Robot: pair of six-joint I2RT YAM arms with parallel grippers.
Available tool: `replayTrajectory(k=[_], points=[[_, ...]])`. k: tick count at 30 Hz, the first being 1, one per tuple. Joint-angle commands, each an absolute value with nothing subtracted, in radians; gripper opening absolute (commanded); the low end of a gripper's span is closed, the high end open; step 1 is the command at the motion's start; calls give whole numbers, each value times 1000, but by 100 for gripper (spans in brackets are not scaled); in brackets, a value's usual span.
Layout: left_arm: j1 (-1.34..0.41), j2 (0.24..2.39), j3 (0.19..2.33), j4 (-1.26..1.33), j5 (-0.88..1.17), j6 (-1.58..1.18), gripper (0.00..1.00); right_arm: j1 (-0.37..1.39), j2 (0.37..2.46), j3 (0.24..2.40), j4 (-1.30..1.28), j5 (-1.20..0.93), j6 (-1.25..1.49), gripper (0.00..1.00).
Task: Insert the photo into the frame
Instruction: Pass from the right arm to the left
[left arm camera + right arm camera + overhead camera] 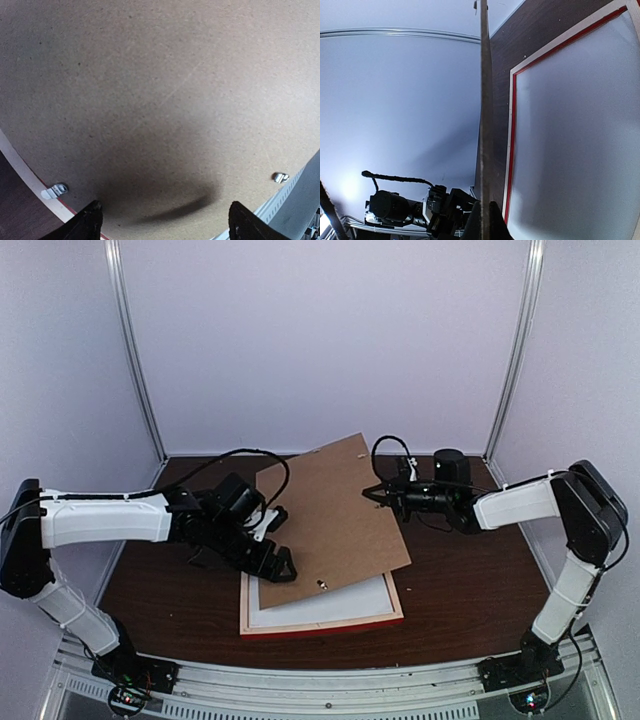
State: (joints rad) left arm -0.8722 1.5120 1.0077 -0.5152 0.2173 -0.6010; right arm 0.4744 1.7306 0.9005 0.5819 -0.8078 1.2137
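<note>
Frame [322, 624] lies flat, back up, by the table's [460, 590] near edge, long axis front–back. A white sheet [330, 604] fills its opening, and the photo's blue print shows nowhere (maybe that sheet face down, can't tell). Left fingers [280, 565], nearest the frame, are spread wide on nothing at the near-left corner of the brown backing board [335, 515], which tilts up over the frame's far part and blocks the opening. Right fingers [380, 492] are clenched on the board's far-right edge.

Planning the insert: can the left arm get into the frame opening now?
Probably not: the backing board, pinched by the right gripper, slants over most of the frame; only a near strip shows by the left gripper.
</note>
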Motion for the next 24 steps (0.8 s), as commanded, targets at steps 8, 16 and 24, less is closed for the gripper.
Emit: replayTrajectory(k=[8,16,24], points=[[-849,1386,1106,-592,84,-552,89,466,1782,895,900,-862,1364,0],[-718,1385,1163,-660,133,-520,89,466,1812,894,983,-877,1426,0],[-703,1420,1161,-672,211,-509,86,466,1803,903,974,-881,1425,0]])
